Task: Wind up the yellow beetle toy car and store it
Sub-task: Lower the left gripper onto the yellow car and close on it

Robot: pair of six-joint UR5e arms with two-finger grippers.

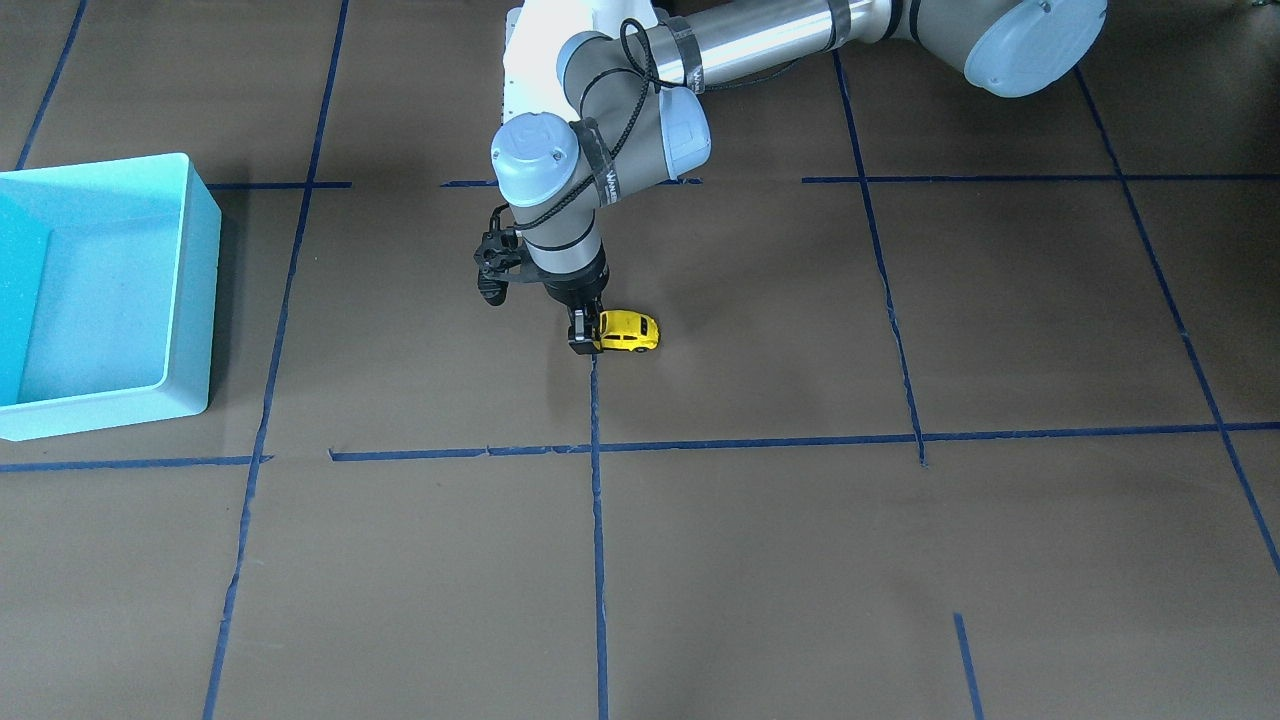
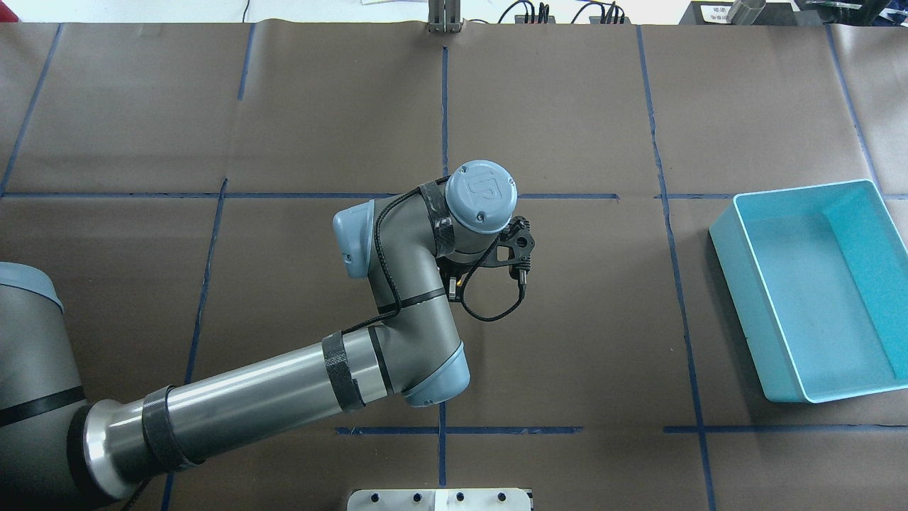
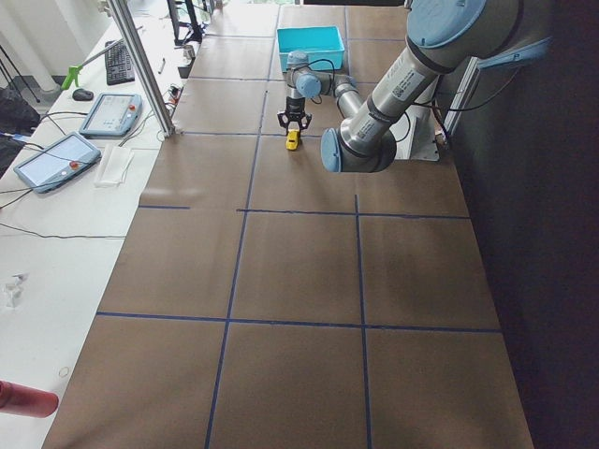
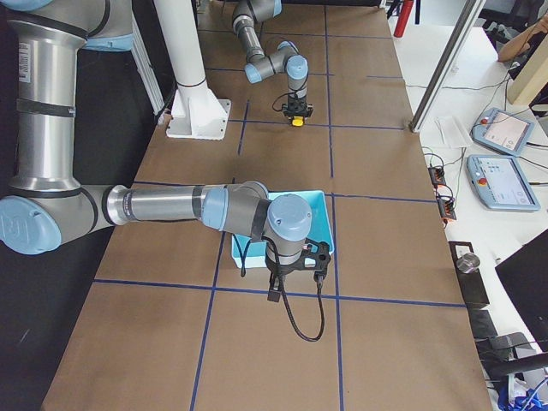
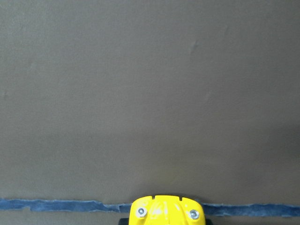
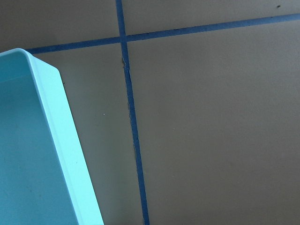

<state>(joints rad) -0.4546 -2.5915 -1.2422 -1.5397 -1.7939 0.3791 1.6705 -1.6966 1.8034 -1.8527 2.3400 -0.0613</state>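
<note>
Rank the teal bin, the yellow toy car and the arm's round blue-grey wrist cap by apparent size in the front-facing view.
1. teal bin, largest even though it is cropped at the frame edge
2. wrist cap, which sits nearer the camera and so looks enlarged
3. yellow beetle toy car

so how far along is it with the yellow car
Nothing looks finished: the teal bin is empty. In hand: the left gripper appears closed on one end of the yellow beetle toy car, which sits on the table. Left: winding, which I can't confirm, then carrying it to the bin.
</note>
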